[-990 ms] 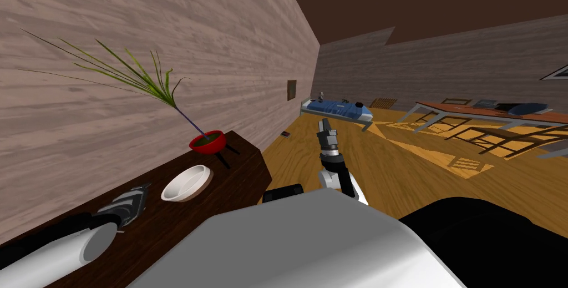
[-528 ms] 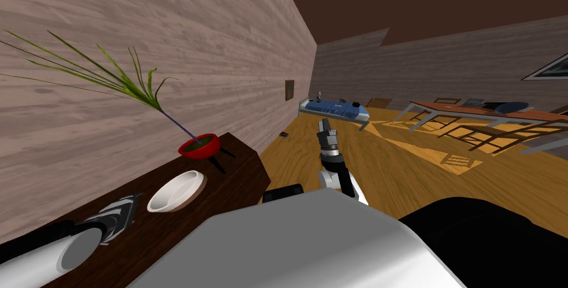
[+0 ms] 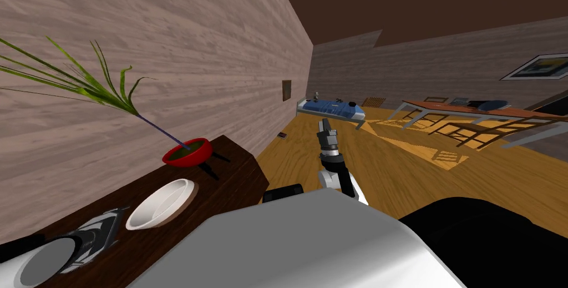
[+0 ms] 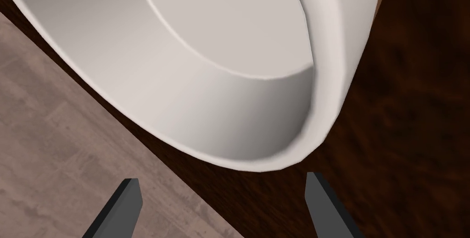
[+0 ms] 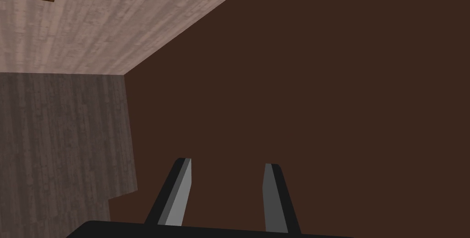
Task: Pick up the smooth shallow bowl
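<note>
The smooth shallow bowl (image 3: 161,205) sits upright on a dark wood table (image 3: 236,171) that stands against a pale wood-grain wall (image 3: 183,40). The bowl is white inside, with a thin tan edge showing along its outer side. It lies between the left end effector (image 3: 105,228) and a red planter (image 3: 187,152) on short black legs. The planter holds a plant (image 3: 83,79) whose long green leaves lean over toward the wall, and it stands near the table's far end, apart from the bowl.

In the head view the left end effector hovers low over the table just beside the bowl's near edge. The left wrist view looks along the left end effector (image 4: 220,178) at the bowl (image 4: 206,65), whose rounded rim lies just beyond the fingertips (image 4: 126,201). The two fingers are spread wide, grip nothing, and do not touch the bowl. One finger lies over the table (image 4: 408,111) and the other over the wall (image 4: 50,157) behind it.

The right end effector (image 3: 326,126) is raised in front of the chest, over the wooden floor (image 3: 388,168) and well apart from the table. In the right wrist view the right end effector (image 5: 228,162) has its fingers parted by a narrower gap than the left's, with nothing between them.

At the far end of the room stands a table (image 3: 331,108) with a blue top.
</note>
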Motion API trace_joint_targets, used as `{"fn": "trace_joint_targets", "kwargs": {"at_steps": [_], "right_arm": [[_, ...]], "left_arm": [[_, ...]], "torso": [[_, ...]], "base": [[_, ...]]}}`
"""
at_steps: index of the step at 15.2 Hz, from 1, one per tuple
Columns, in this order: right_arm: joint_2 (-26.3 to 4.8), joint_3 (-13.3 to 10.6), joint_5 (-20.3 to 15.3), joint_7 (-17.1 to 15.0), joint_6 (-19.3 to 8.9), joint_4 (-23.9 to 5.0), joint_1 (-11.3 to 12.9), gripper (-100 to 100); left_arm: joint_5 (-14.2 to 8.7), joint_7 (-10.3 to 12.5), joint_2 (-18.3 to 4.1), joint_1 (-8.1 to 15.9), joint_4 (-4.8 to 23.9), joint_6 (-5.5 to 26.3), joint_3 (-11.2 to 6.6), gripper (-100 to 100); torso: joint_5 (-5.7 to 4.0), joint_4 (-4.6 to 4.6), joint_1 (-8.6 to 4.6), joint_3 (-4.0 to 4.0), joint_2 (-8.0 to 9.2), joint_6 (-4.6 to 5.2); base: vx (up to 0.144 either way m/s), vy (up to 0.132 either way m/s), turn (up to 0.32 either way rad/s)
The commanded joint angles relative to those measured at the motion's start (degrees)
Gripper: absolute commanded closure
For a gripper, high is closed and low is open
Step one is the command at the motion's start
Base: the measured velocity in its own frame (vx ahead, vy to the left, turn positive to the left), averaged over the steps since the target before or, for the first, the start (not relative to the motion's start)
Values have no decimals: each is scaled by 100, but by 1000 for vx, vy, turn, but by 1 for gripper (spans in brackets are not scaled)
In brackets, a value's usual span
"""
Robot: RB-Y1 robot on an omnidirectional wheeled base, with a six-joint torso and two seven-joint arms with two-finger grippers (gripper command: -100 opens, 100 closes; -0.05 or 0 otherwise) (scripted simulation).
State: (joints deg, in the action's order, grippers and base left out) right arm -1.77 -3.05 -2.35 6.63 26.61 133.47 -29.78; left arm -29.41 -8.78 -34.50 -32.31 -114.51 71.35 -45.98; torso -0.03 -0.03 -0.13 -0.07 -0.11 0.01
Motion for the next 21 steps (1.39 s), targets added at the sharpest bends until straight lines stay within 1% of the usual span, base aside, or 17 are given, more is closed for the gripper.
{"fn": "trace_joint_targets", "kwargs": {"at_steps": [1,2,3,5,6,7,9,10,12,13,15,16,18,19,20,21], "right_arm": [[0,0,0,0,0,0,0,0],[0,0,0,0,0,0,0,0],[0,0,0,0,0,0,0,0],[0,0,0,0,0,0,0,0],[0,0,0,0,0,0,0,0],[0,0,0,0,0,0,0,0],[0,0,0,0,0,0,0,0],[0,0,0,0,0,0,0,0],[0,0,0,0,0,0,0,0],[0,0,0,0,0,0,0,0],[0,0,0,0,0,0,0,0],[0,0,0,0,0,0,0,0],[0,0,0,0,0,0,0,0],[0,0,0,0,0,0,0,0],[0,0,0,0,0,0,0,0],[0,0,0,0,0,0,0,0]], "left_arm": [[-93,-30,-39,1,58,286,-107,-100],[-93,-30,-39,1,58,388,-107,-100],[-219,-67,-76,-11,119,538,-257,-100],[-219,-67,-76,-11,119,772,-257,-100],[-219,-67,-76,-11,119,776,-257,-100],[-340,-101,-108,-24,176,981,-399,-100],[-340,-101,-108,-24,176,1151,-399,-100],[-453,-134,-137,-35,230,1308,-533,-100],[-453,-134,-137,-35,230,1511,-533,-100],[-560,-166,-162,-46,280,1646,-658,-100],[-560,-166,-162,-46,280,1855,-658,-100],[-659,-194,-183,-57,326,1994,-774,-100],[-659,-194,-183,-57,326,2181,-774,-100],[-749,-221,-202,-66,368,2349,-879,-100],[-749,-221,-202,-66,368,2463,-879,-100],[-749,-221,-202,-66,368,2487,-879,-100]], "torso": [[0,0,0,0,0,0],[0,-1,-2,-1,-2,0],[-1,-1,-2,-1,-2,-1],[-1,-1,-4,-3,-5,0],[-1,-1,-2,-2,-3,-2],[0,0,1,1,2,-2],[0,0,1,-1,-2,0],[0,0,1,0,0,-2],[-1,-1,-5,-2,-4,-1],[-1,-1,-2,-1,-1,-2],[0,-1,-1,-1,-2,-1],[0,0,1,0,0,-2],[0,-1,0,-1,-2,-1],[0,0,1,0,0,-2],[0,0,0,0,0,-1],[0,0,-1,0,0,-1]], "base": [[49,-29,-99],[40,-22,-33],[49,-29,-79],[47,-26,-55],[21,-9,3],[35,-14,-80],[40,-16,-57],[48,-34,-78],[43,-24,-47],[41,-20,-73],[39,-15,-44],[41,-17,-67],[40,-14,-46],[38,-15,-52],[39,-19,-63],[27,-14,-22]]}}
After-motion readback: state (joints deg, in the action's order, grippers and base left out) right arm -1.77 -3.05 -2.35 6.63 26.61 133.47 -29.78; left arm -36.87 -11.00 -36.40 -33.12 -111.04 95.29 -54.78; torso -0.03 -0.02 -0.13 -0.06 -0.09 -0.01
